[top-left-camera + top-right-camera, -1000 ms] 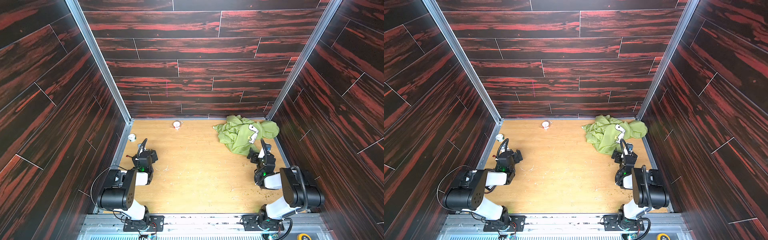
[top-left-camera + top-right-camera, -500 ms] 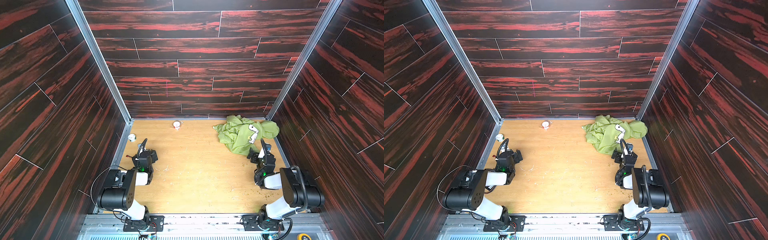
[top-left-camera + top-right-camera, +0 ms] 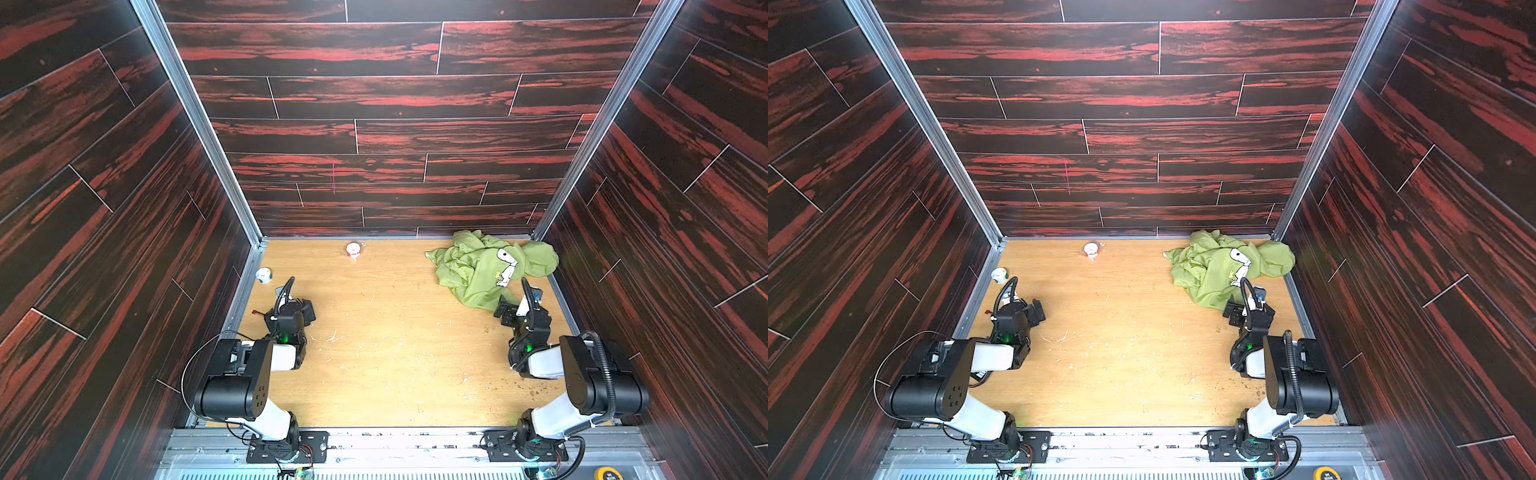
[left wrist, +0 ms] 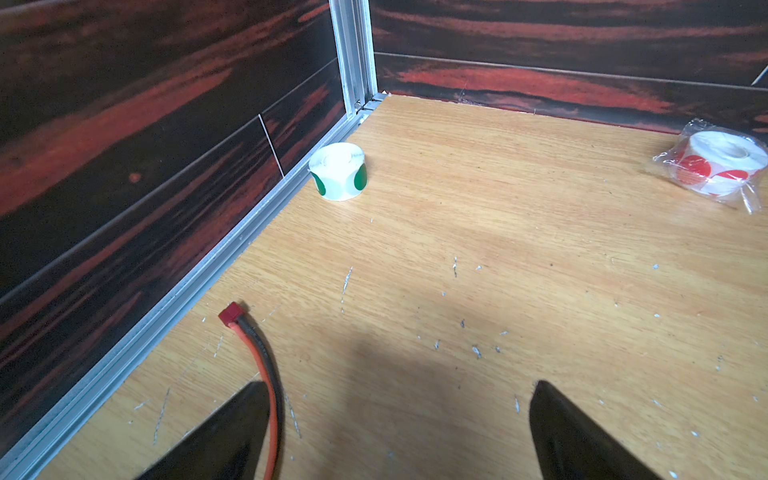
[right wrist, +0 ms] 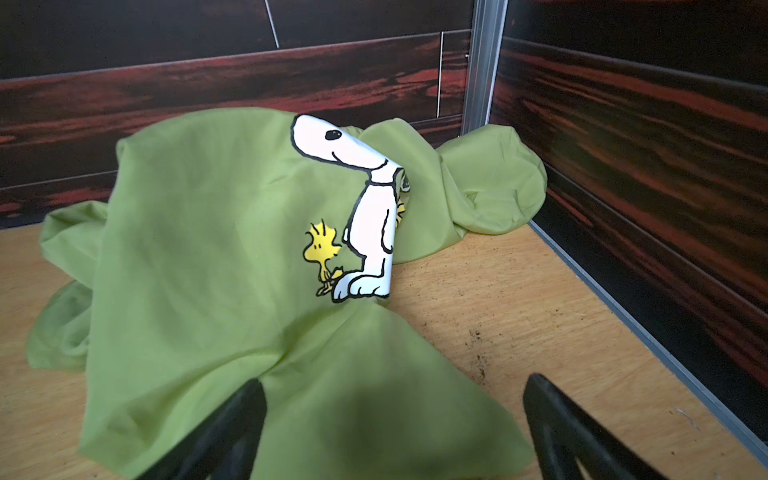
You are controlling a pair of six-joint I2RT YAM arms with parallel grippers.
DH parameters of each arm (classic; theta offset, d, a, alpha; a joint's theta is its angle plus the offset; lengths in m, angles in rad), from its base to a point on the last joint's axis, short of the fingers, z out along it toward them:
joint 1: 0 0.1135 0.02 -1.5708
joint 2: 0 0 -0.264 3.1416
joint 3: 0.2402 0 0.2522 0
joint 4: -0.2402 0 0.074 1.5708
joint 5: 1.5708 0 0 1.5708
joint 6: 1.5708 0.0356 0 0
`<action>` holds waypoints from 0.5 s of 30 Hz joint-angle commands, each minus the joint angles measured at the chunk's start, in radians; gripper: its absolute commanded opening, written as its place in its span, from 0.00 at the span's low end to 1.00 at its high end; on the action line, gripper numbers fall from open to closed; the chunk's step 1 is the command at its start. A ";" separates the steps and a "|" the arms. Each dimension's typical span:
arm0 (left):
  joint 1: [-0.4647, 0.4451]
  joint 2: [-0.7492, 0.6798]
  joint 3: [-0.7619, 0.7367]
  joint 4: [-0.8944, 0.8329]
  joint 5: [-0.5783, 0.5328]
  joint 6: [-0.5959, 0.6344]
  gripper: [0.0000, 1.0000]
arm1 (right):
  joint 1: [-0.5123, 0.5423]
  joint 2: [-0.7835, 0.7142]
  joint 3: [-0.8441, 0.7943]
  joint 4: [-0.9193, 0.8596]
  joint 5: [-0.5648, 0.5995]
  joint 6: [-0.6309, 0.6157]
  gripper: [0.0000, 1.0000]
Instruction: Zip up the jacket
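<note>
The jacket lies crumpled in the far right corner of the wooden floor. It is lime green, with a white cartoon dog print and a small yellow bird facing up. My right gripper stands open at the jacket's near edge. Its two black fingers straddle a flap of the green fabric without closing on it. My left gripper is open over bare floor on the left side, far from the jacket, holding nothing.
A roll of green-dot stickers sits by the left wall rail. A plastic-wrapped roll of red-dot stickers lies near the back wall. A red-and-black cable runs beside my left finger. Dark panel walls enclose three sides.
</note>
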 commanded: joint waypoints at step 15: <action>0.005 -0.056 0.030 0.009 -0.042 0.008 0.99 | 0.000 -0.175 0.116 -0.305 0.015 0.000 0.99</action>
